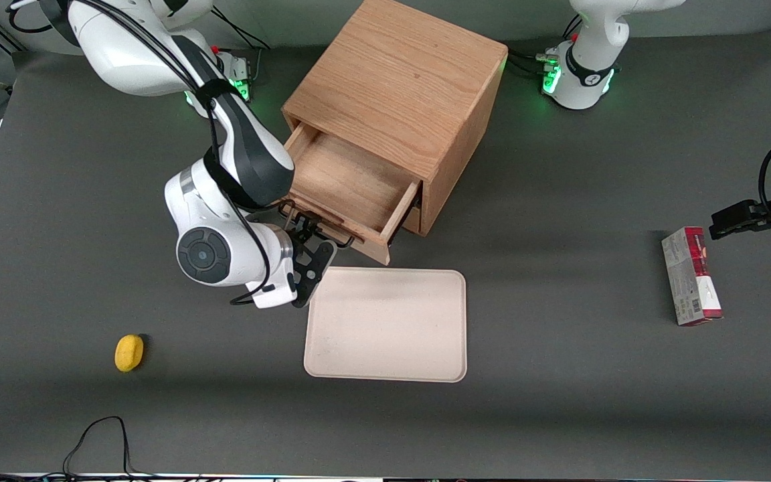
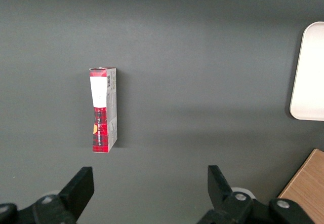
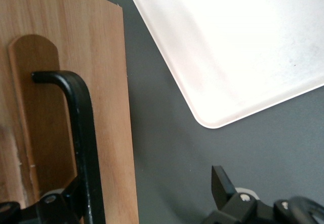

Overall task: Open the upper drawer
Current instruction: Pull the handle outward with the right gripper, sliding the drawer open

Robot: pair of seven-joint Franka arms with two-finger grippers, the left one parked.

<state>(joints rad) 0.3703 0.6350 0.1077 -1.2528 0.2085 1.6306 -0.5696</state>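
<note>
At the cabinet's front, nearer the front camera, the upper drawer stands pulled well out, its bare wooden floor showing. The gripper sits at the black bar handle, well above the cream tray's rim; its fingers are spread, one on each side of the bar, not clamping it. If more travel is wanted, pull straight along the drawer's slide and stop short of the tray. Only the wrist camera shows the handle lying loose between the fingers; only the front camera shows how far the drawer is out.
</note>
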